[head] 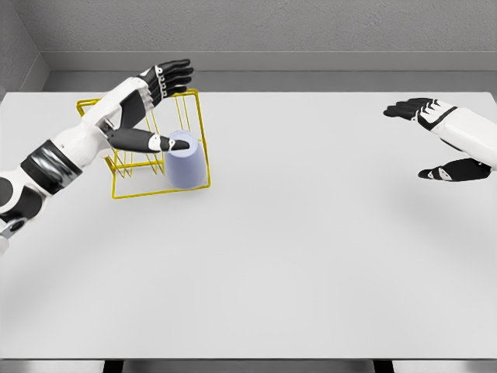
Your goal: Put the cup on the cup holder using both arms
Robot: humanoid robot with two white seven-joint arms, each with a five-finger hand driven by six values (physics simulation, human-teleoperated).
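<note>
White table (311, 272), grey walls (272, 23), even light

Pale lavender cylindrical cup (187, 165), just beside the left hand's (152, 109) thumb: smooth, matt, plastic-looking wall with a lighter rim. Yellow thin-wire cup holder (196, 116), beneath and around that hand: slender painted-metal-looking rods, smooth finish. Both hands, the right hand (435, 140) included: black fingers with a slight sheen against glossy white hard-shell arm casings. White rectangular table (311, 264) under the hands: uniform, smooth, matt surface.
</note>
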